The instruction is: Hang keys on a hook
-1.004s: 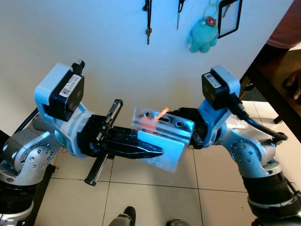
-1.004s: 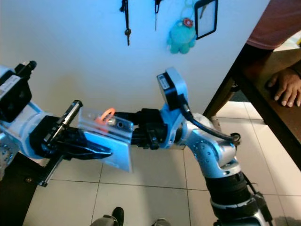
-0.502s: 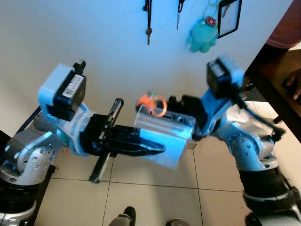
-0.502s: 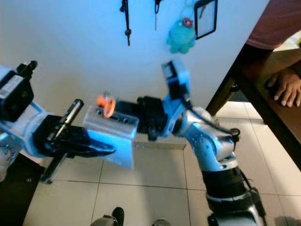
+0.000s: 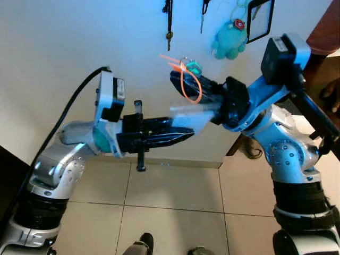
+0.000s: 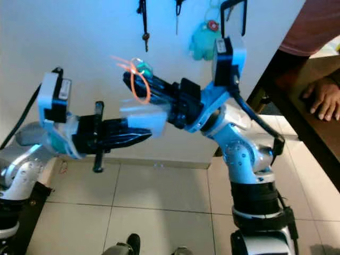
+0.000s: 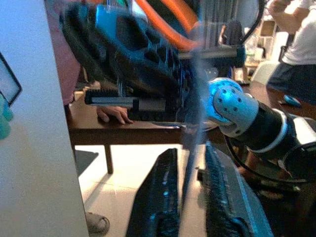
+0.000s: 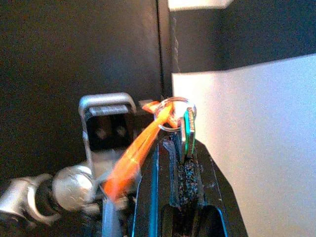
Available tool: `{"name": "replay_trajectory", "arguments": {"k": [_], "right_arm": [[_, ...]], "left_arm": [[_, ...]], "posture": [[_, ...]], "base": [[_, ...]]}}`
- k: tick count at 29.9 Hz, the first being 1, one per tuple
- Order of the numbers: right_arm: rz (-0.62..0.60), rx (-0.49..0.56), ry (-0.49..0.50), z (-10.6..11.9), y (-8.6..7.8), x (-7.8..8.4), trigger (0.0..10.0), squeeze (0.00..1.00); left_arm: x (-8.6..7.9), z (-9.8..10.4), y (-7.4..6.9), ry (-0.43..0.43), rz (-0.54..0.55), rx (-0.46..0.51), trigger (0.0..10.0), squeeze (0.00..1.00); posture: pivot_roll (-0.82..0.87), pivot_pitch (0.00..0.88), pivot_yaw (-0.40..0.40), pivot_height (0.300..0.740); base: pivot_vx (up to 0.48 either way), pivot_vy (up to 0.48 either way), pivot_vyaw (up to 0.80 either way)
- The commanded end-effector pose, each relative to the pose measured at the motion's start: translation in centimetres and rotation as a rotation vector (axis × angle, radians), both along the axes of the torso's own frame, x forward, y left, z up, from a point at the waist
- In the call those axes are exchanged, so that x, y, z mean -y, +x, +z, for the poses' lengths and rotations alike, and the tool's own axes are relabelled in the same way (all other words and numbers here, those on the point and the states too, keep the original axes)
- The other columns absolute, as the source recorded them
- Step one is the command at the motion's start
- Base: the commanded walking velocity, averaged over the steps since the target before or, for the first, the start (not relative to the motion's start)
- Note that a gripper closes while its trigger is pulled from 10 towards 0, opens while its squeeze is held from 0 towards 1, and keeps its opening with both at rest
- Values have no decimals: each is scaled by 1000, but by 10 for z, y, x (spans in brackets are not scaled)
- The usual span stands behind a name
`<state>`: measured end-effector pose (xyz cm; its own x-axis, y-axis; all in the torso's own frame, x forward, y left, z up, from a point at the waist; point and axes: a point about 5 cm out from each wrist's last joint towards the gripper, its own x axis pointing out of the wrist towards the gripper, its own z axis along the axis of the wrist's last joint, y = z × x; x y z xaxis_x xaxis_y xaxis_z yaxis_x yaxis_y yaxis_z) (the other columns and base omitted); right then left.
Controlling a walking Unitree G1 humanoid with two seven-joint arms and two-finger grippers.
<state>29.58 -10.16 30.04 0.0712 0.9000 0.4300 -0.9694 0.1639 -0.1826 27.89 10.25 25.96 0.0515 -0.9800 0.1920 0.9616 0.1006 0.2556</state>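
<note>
Right wrist view gives you the clearest look: a small green-headed key on a silver ring (image 8: 183,129) stands pinched between the black fingers of the right end effector (image 8: 178,163), which is clenched on it, and an orange looped strap (image 8: 132,153) trails from the ring. From the head camera you find that key (image 5: 192,67) raised in front of the white wall (image 5: 79,48), with the orange strap (image 5: 190,85) hanging in a loop just below it.

Your left end effector (image 5: 178,137) reaches in from nine o'clock, and its fingers are grasping a pale translucent plastic sheet (image 5: 194,114) edge-on; motion blur smears that sheet, so you cannot make out its outline.

At twelve o'clock on the wall hang a dark strap with a small key (image 5: 168,21), another hanging key (image 5: 203,13), a teal plush toy (image 5: 229,38) and a black-framed tag (image 5: 260,20). Toward three o'clock sits a dark wooden counter (image 6: 297,114), a person's hand (image 6: 321,98) resting on it.
</note>
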Motion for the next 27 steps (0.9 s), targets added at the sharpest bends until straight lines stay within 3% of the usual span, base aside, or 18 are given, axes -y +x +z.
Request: {"name": "replay_trajectory", "arguments": {"k": [1, 5, 7, 8, 9, 10, 12, 13, 14, 17, 20, 26, 27], "right_arm": [[-1, 11, -25, -1, 0, -4, 0, 0], [-30, 21, -127, -8, 2, -5, 0, 0], [-35, 28, -234, -15, 2, -3, 0, 0], [-35, 28, -234, -15, 2, -3, 0, 0], [-34, 26, -315, -21, 2, 0, 0, 0], [-34, 26, -315, -21, 2, 0, 0, 0], [-19, 23, -500, -35, 1, 12, 0, 0], [-19, 23, -500, -35, 1, 12, 0, 0], [-30, 24, -580, -38, 2, 21, 0, 0], [-43, 26, -622, -37, 4, 29, 0, 0], [-83, 21, -675, -26, 9, 52, 0, 0], [-97, -16, -718, -28, 10, 68, 0, 0], [-83, -37, -776, -33, 8, 73, 0, 0]], "left_arm": [[2, -1, 1, 16, 7, 4, 10000, 1000], [-1, -8, 5, 48, 49, 17, 10000, 1000], [-3, -12, 8, 70, 76, 29, 10000, 1000], [-3, -12, 8, 70, 76, 29, 10000, 1000], [-5, -13, 9, 73, 89, 32, 10000, 1000], [-5, -13, 9, 73, 89, 32, 10000, 1000], [-7, -13, 11, 72, 115, 38, 10000, 1000], [-7, -13, 11, 72, 115, 38, 10000, 1000], [-8, -15, 11, 74, 127, 39, 10000, 1000], [-9, -16, 11, 77, 139, 40, 10000, 1000], [-16, -18, 11, 85, 166, 41, 10000, 1000], [-25, -18, 13, 90, 199, 51, 10000, 1000], [-26, -19, 13, 94, 205, 51, 10000, 1000]], "posture": [[-31, 88, 68, 740], [-32, 88, 65, 740], [-32, 89, 63, 740], [-32, 89, 63, 740], [-29, 91, 59, 740], [-29, 91, 59, 740], [-27, 92, 54, 740], [-27, 92, 54, 740], [-25, 96, 46, 740], [-25, 97, 40, 740], [-24, 99, 35, 740], [-23, 107, 31, 740], [-26, 109, 31, 740]], "base": [[0, 0, 0], [0, 0, 0], [0, 0, 0], [0, 0, 0], [0, 0, 0], [0, 0, 0], [0, 0, 0], [0, 0, 0], [0, 0, 0], [0, 0, 0], [0, 0, 0], [0, 0, 0], [0, 0, 0]]}}
